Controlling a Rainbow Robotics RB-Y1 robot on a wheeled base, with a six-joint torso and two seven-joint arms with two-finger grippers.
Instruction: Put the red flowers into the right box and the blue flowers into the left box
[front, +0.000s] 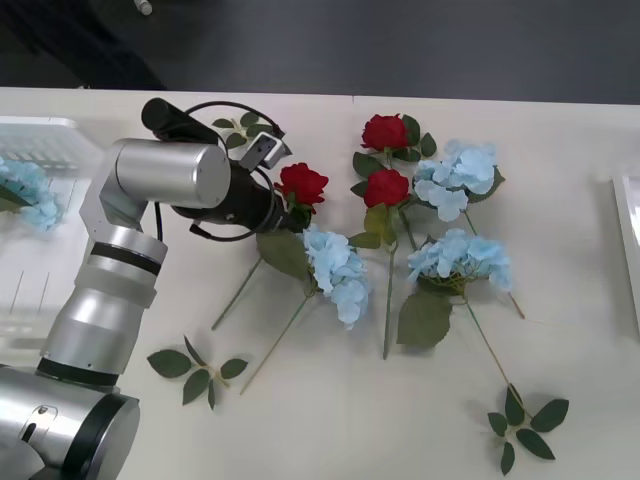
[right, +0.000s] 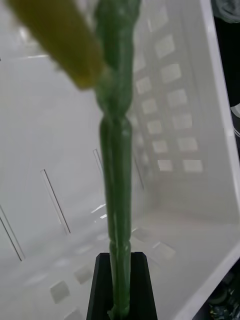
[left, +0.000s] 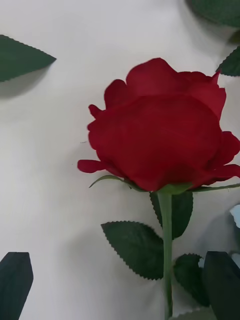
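The left hand (left: 120, 287) hovers released over a red rose (front: 301, 184) lying on the table (front: 330, 420), its dark fingers either side of the stem. The right hand (right: 120, 280) grasps a green stem (right: 116, 165), seemingly a flower's, above the slotted white tray (right: 180, 125).

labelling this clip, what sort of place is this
Probably a lab or test workspace, not a florist's: artificial red flowers and blue flowers lie spread on a plain pale table with a white slotted left box, dark floor behind.
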